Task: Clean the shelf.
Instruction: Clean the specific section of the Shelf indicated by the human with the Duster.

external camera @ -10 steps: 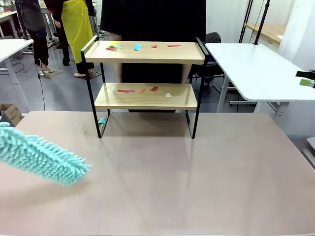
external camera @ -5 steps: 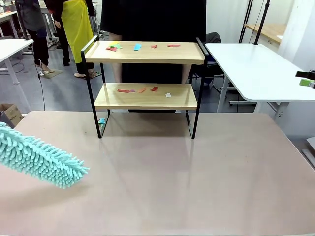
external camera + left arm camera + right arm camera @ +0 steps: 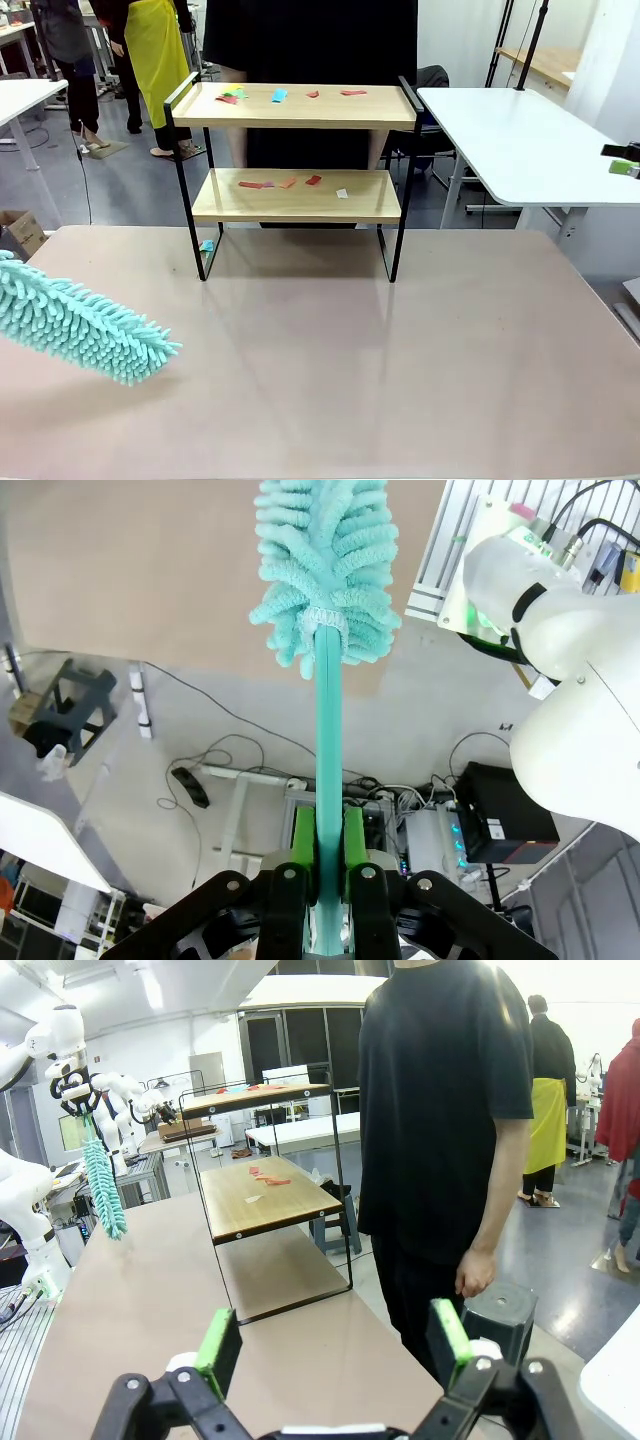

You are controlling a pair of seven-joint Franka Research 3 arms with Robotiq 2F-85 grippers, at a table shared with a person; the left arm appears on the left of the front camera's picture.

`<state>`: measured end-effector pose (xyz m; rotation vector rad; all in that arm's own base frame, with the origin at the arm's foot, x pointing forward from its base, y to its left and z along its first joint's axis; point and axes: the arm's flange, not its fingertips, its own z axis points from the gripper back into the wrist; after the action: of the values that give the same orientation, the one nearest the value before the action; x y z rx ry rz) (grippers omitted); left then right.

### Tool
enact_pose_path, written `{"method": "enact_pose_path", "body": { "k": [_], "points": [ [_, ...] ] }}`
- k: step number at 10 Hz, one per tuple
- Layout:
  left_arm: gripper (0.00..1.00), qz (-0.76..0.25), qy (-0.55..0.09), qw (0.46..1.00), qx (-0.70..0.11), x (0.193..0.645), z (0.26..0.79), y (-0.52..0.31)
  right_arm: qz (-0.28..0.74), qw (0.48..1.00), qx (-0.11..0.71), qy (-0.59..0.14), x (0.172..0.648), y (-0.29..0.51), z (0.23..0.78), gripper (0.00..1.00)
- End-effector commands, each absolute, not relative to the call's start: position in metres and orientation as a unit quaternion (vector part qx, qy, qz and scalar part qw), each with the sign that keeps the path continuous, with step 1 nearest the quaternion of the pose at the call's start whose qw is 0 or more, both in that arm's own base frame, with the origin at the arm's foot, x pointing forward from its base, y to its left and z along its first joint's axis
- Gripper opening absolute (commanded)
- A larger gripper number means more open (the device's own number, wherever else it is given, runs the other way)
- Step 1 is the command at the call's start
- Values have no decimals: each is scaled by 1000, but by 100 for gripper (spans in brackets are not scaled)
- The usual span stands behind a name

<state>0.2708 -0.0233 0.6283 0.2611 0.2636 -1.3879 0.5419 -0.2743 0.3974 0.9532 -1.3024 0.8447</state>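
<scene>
The shelf (image 3: 297, 196) stands at the far middle of the brown table (image 3: 360, 370), two light wooden boards in a black frame. Small coloured paper scraps (image 3: 278, 95) lie on its top board and more scraps (image 3: 288, 183) on the lower one. A fluffy turquoise duster (image 3: 88, 325) hovers low over the table's left side, well short of the shelf. In the left wrist view my left gripper (image 3: 328, 817) is shut on the duster's handle (image 3: 327, 730). My right gripper (image 3: 335, 1320) is open and holds nothing, with the shelf (image 3: 262, 1195) far ahead of it.
A person in black (image 3: 310, 40) stands right behind the shelf. A small teal scrap (image 3: 207, 245) lies on the table by the shelf's left leg. A white table (image 3: 530, 140) stands at the right. A cardboard box (image 3: 22, 232) sits on the floor at the left.
The duster has barely moved. Nothing else has moved.
</scene>
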Motion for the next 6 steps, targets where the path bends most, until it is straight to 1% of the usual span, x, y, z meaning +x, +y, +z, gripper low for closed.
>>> {"method": "enact_pose_path", "body": {
  "k": [1, 6],
  "points": [
    [13, -629, 122, 758, 125, 270, 631, -21, 369, 611, 413, -566, 543, -272, 401, 100],
    [13, -629, 122, 758, 125, 270, 631, -21, 369, 611, 413, -566, 543, -272, 401, 100]
  ]
}}
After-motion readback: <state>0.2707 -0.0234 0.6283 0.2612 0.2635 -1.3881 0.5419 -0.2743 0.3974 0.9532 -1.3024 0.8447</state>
